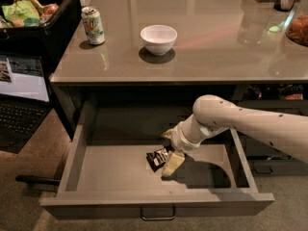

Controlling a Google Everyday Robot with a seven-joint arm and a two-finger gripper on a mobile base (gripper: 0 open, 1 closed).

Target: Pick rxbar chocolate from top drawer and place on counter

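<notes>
The top drawer (110, 177) stands pulled fully out from under the counter (211, 47), its grey floor lit and bare across the whole left half and along the front wall. The rxbar chocolate (157, 159) lies near the middle of that drawer, slightly right of centre, well apart from the left wall and clear of the front wall. The gripper (167, 152) is down inside the drawer right at the bar, touching or nearly touching its right end; whether the jaws are closed on the bar or merely straddle it cannot be told. The pale arm (250, 129) reaches in from the drawer's right side, passing over the right wall and filling the room above the drawer's right half, where it casts a dark shadow on the floor. The counter's straight front edge overhangs the drawer's back part, but the space above the bar is clear of the counter. A thin metal handle (158, 214) sits on the drawer's front. On the counter above the drawer's back stands a white bowl (159, 37), and above its back left corner a green-and-white can (93, 25). Left of the drawer are a black bin (48, 28) of packets and an open laptop (21, 90); right of it are darker, narrower drawers (269, 162).
</notes>
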